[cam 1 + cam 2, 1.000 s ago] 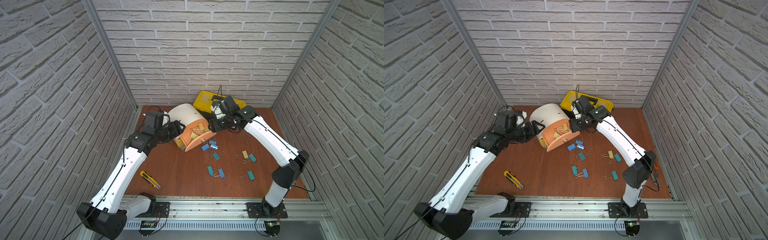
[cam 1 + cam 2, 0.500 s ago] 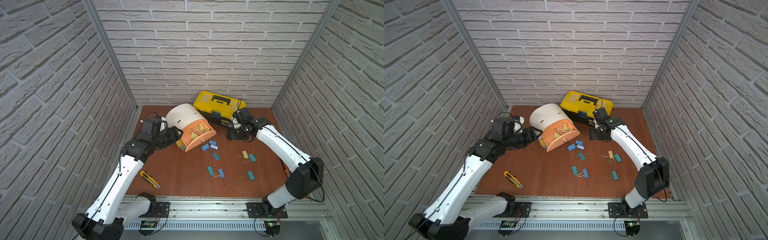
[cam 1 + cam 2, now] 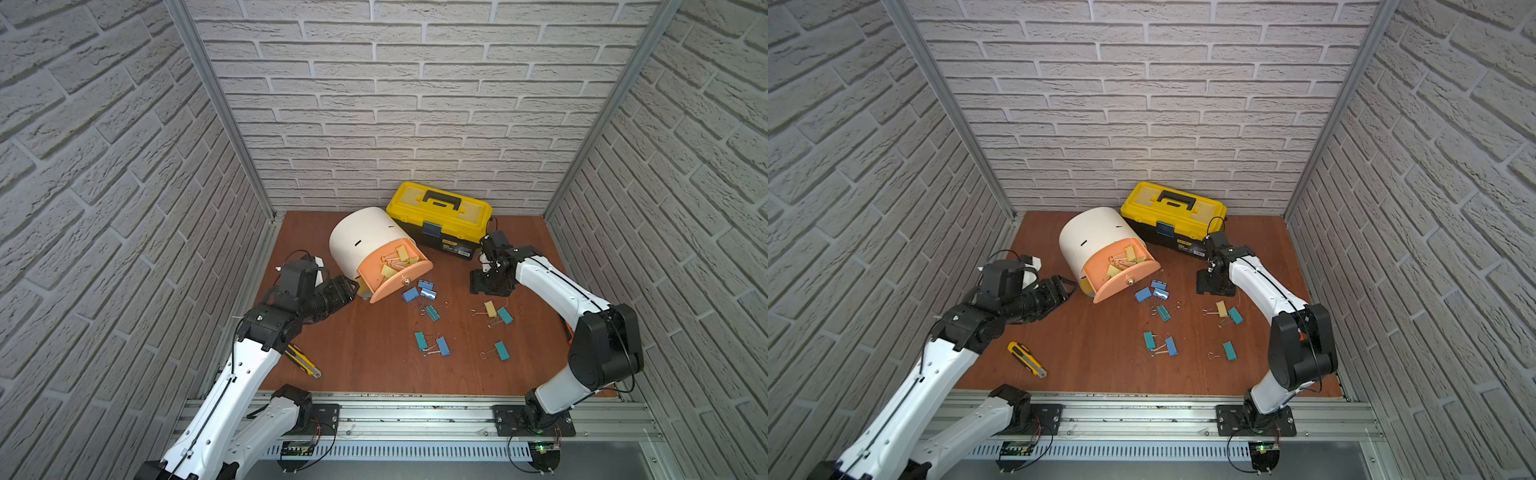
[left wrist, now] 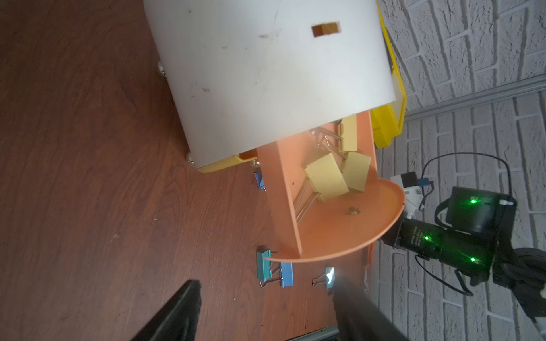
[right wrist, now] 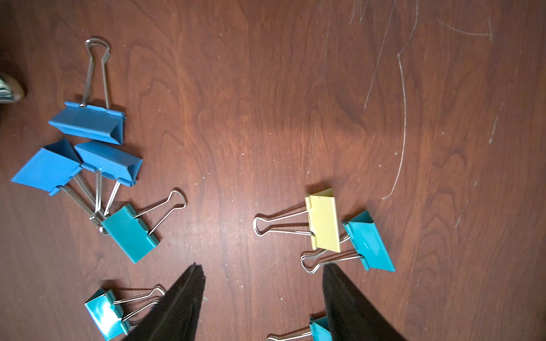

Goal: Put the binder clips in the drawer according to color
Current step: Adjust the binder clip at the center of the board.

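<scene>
Ok, with right pincer (image 5: 262,269) spread, empty, beside lone yellow clip (image 5: 323,224) on desk (image 5: 266,88) toward right edge, touching teal clip (image 5: 369,240): pinch yellow body only, lift clear of teal loops, drop into open peach drawer (image 3: 386,291) near back edge. No need for left pincer (image 3: 349,286), spread too, beside cabinet (image 3: 363,237).

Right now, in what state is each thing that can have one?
Peach drawer: pulled open, yellow clips inside.
Toolbox: lid shut.
Utility knife: lying flat; blade not clear.
Loose clips: on the table, unsorted.
Left gripper: open, empty.
Right gripper: open, empty, over the table.
</scene>
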Motion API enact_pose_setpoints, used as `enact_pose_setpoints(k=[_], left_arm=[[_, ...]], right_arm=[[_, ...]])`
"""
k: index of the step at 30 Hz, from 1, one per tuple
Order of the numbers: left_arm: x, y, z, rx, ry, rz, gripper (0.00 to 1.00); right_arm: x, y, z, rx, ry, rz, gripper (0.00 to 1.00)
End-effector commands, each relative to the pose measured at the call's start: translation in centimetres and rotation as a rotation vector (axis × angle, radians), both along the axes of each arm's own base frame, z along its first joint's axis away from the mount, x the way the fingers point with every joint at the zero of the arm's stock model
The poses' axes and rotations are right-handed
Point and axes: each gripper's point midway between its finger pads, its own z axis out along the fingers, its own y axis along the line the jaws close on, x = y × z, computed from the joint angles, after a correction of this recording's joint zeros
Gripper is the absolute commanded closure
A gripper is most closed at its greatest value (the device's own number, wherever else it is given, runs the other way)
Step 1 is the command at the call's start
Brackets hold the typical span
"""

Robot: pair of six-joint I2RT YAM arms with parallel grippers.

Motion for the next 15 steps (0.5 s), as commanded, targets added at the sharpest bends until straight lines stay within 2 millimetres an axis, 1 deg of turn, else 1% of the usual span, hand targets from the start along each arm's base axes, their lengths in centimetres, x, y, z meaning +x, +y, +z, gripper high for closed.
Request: enact_pose_setpoints(k=[1, 7, 15], left_arm=[[-0.1, 0.4, -0.9, -0.009, 0.009, 0.031, 0.25], [-0.6, 0.8, -2.1, -0.013, 0.020, 0.057, 0.25], [-0.5, 1.0, -2.8, -0.021, 0.029, 0.075, 0.25]], right_arm=[[0.3, -1.1, -1.0, -0.016, 0.008, -0.011, 0.34], [-0.1, -2.0, -3.0, -0.023, 0.073, -0.013, 0.35], [-1.0, -2.9, -5.5, -0.029, 0.149, -0.021, 0.39]])
